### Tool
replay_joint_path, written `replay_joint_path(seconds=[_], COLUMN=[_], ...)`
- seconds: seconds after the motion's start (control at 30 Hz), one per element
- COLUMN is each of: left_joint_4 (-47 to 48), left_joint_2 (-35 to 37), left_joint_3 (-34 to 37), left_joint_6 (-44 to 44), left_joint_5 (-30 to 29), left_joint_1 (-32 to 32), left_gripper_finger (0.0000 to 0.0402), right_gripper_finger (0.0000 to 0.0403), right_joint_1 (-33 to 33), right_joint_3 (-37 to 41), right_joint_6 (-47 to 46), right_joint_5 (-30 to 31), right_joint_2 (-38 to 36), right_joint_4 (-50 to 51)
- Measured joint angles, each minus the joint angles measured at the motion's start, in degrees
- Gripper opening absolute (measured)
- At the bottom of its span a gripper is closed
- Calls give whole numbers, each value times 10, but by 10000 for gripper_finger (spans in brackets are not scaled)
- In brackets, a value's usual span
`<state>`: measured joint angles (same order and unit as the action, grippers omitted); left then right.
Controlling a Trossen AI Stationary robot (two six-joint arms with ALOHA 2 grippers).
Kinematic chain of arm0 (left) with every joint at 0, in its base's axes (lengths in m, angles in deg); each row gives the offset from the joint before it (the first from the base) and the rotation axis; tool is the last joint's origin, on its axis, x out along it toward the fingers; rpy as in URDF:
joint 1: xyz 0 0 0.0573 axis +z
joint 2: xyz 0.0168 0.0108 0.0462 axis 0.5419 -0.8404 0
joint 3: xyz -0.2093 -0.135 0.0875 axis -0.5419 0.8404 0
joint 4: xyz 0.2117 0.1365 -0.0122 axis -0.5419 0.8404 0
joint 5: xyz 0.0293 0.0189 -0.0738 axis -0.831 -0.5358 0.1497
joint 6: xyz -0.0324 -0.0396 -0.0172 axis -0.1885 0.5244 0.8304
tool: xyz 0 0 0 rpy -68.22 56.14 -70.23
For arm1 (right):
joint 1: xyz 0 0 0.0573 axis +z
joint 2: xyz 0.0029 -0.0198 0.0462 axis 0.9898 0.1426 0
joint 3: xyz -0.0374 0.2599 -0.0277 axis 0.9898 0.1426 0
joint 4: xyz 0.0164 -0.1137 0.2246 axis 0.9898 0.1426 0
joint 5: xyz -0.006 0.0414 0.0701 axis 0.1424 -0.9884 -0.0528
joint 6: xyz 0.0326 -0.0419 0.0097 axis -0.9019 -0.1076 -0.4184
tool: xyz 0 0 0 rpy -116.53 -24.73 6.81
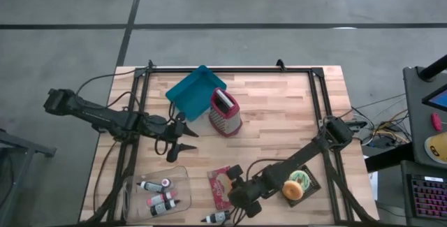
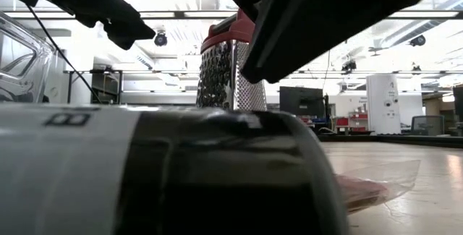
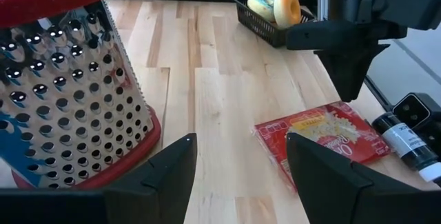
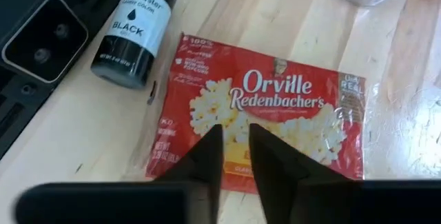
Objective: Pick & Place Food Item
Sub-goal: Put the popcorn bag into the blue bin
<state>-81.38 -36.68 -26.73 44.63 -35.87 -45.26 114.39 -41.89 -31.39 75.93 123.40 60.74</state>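
Observation:
A red popcorn bag lies flat on the wooden table, near its front edge. My right gripper hovers over the bag's middle, slanting down, with only a narrow gap between its fingertips; the bag shows flat through that gap. The left wrist view shows it just above the bag's far side. My left gripper waits open above the table's left half, beside a red-rimmed box grater, with nothing between its fingers.
A black basket holding donuts stands right of the bag. A black ink bottle lies near the front edge beside it. A clear bin of bottles sits front left. A blue tray lies behind the grater.

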Motion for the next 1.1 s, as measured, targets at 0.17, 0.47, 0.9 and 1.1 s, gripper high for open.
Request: replay_joint_path(seconds=[0.17,0.47,0.9,1.1], left_joint_4=[-1,-2,-3,-3], left_joint_2=[0,0,0,0], left_joint_3=[-3,-3,-4,-4], left_joint_6=[-6,-8,-11,-13], left_joint_5=[0,0,0,0], left_joint_1=[0,0,0,0], left_gripper_finger=[227,227,227,227], right_gripper_finger=[11,8,7,7], right_joint_1=[-5,-22,-39,-45], right_joint_3=[0,-14,-28,-30], right_joint_6=[2,5,-8,-24], right_joint_5=[0,-16,-68,-65], right_joint_2=[0,51,66,65], right_joint_4=[-9,-5,38,81])
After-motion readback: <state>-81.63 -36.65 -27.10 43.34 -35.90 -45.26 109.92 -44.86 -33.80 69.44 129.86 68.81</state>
